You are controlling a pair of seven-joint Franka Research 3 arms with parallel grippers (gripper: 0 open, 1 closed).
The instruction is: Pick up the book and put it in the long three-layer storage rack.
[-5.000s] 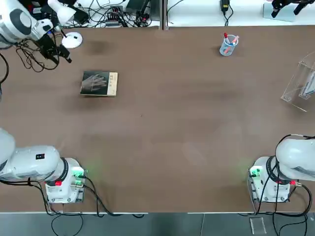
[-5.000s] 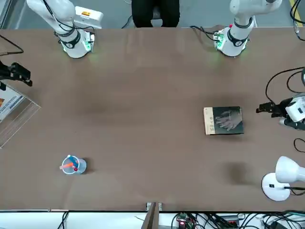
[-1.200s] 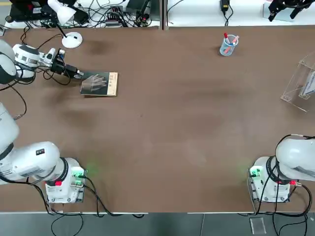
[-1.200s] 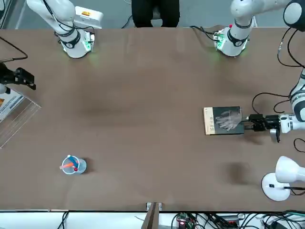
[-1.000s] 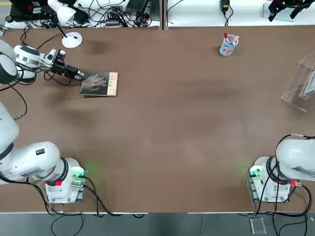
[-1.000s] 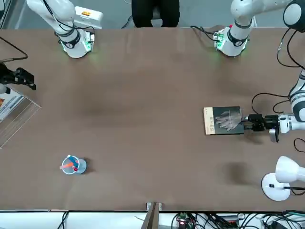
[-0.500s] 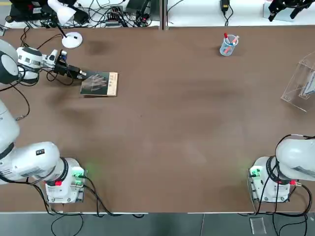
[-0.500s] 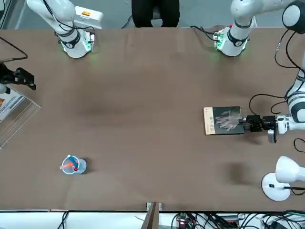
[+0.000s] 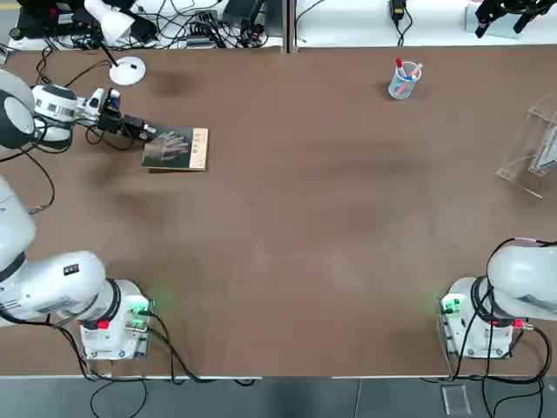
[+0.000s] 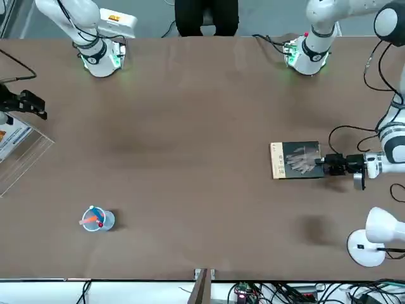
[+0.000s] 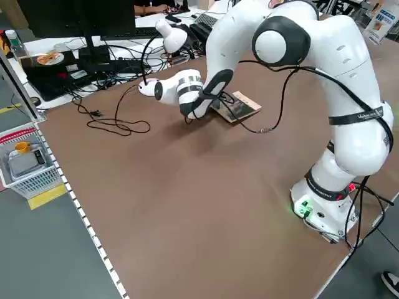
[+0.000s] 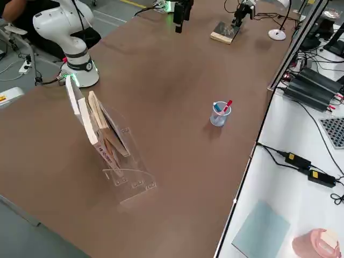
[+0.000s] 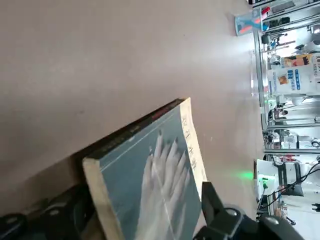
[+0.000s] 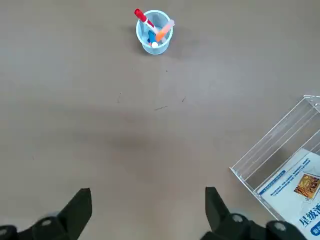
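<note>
Flat on the brown table (image 9: 287, 218), toward its far left, lies the thin dark grey-green paperback book (image 9: 176, 148) with a pale hand on its cover and a tan strip along its right edge. At the book's left edge sits the left gripper (image 9: 144, 132), reaching in level from the left; in the wrist view its black fingers (image 13: 212, 202) stand one on each side of the book's corner, with a gap showing, so the jaws are fairly wide and not clamped. Beyond it, a white desk lamp (image 9: 117, 39) stands at the far left edge. Well apart, at the far right, is the clear acrylic storage rack (image 9: 533, 148), holding printed booklets, with a small clear cup of pens (image 9: 403, 80) to its left. Above the rack hangs the right gripper (image 10: 24, 101), jaws spread wide and empty
</note>
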